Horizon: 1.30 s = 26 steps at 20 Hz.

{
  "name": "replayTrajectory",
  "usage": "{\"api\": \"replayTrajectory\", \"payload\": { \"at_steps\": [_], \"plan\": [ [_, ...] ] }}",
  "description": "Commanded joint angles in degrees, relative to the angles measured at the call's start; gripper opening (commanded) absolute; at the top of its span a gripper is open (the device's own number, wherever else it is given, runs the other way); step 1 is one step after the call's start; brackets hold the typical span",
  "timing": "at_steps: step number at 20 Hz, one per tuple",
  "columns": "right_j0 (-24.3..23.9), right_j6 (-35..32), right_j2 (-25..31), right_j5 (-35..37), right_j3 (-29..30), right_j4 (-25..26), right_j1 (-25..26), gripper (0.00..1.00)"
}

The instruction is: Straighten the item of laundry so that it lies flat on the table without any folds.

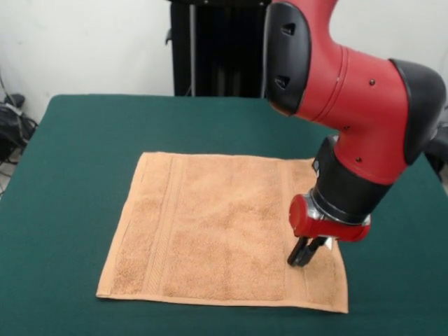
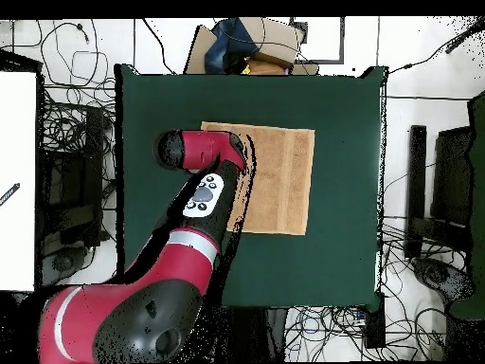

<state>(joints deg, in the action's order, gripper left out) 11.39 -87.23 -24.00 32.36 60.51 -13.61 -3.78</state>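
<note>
Towel spread on the tabletop, fingers at its corner region.

The towel (image 1: 224, 231) lies flat and roughly square on the green tabletop (image 1: 70, 140), with woven stripe bands running near its left and right edges in the front view. The red arm (image 1: 350, 91) descends from above, and the fingers (image 1: 306, 253) point down onto the towel close to its front right corner, just inside the right stripe band. The two dark tips sit pressed together, closed, with no cloth visibly pinched between them. In the overhead view the arm (image 2: 204, 204) covers the towel's (image 2: 279, 180) left portion and hides the fingers.
</note>
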Motion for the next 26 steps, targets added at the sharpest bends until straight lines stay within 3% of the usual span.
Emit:
{"api": "replayTrajectory", "payload": {
  "at_steps": [1, 15, 26],
  "plan": [
    [1.15, -10.69, 11.83, -5.68, 6.07, -1.02, 1.77, 0.00],
    [0.50, -8.70, 12.47, -1.59, 11.52, -0.25, -4.28, 0.00],
    [-1.67, -7.48, 14.24, -5.72, 20.09, 1.63, -11.12, 0.00]
  ]
}}
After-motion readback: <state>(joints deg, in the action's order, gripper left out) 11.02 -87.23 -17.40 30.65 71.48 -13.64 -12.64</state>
